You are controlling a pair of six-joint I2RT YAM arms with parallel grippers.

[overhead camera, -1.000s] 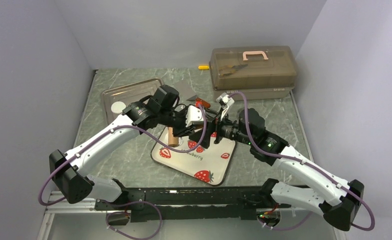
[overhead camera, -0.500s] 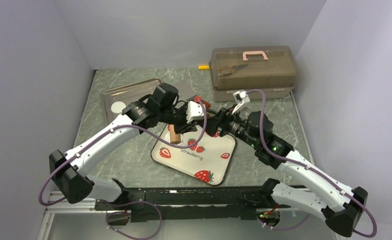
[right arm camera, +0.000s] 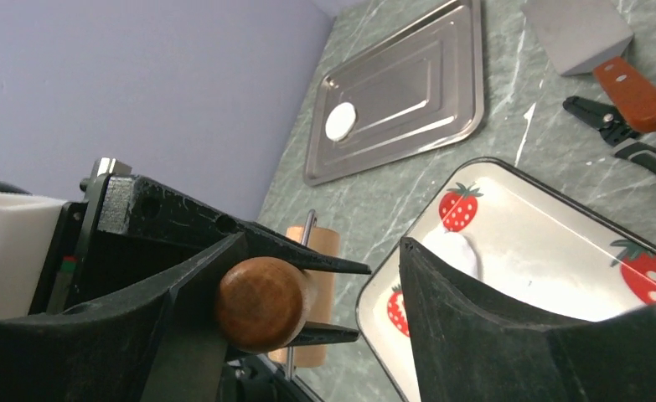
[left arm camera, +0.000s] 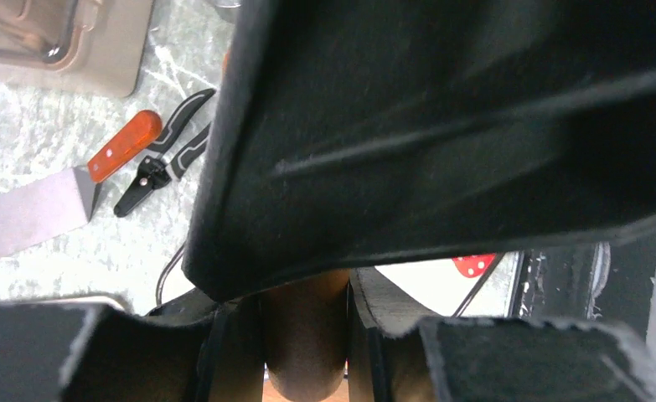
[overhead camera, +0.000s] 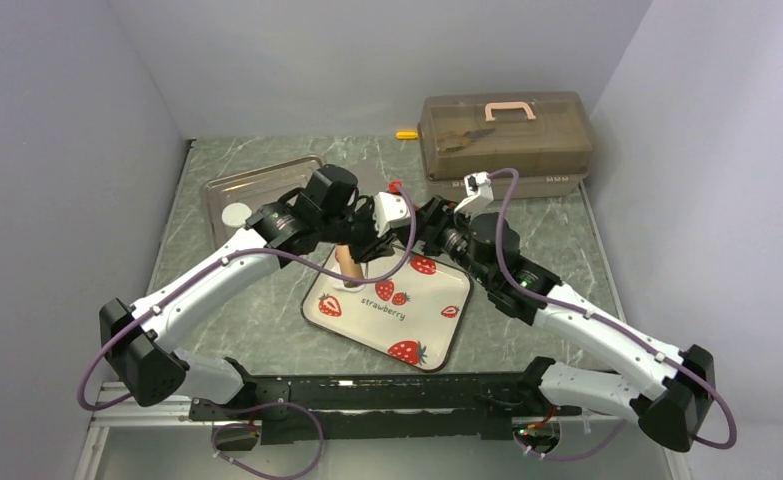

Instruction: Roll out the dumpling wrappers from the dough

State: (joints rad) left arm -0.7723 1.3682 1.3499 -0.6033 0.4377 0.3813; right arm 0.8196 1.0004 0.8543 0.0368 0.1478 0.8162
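Left claw (left arm camera: pixel 304 347) pinches the roller (right arm camera: pixel 261 303). Right claw (right arm camera: pixel 322 247) is spread. The right wrist and top external views show dough (right arm camera: pixel 454 251) on the plate (right arm camera: pixel 559 251).

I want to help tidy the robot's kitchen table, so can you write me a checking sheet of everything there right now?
Surface: green marble table, partly covered.
Job's things: one flat wrapper on the metal tray; dough lump on the strawberry plate; rolling pin held over that plate's corner.
Clutter: spatula, pliers, toolbox, small yellow thing at the far edge.
Grippers: left gripper shut on the rolling pin's handle; right gripper open, jaws either side of the pin's knob.
Cables: purple cables run along both arms; one droops above the plate.
Surroundings: plain pale walls on three sides; nothing else seen.
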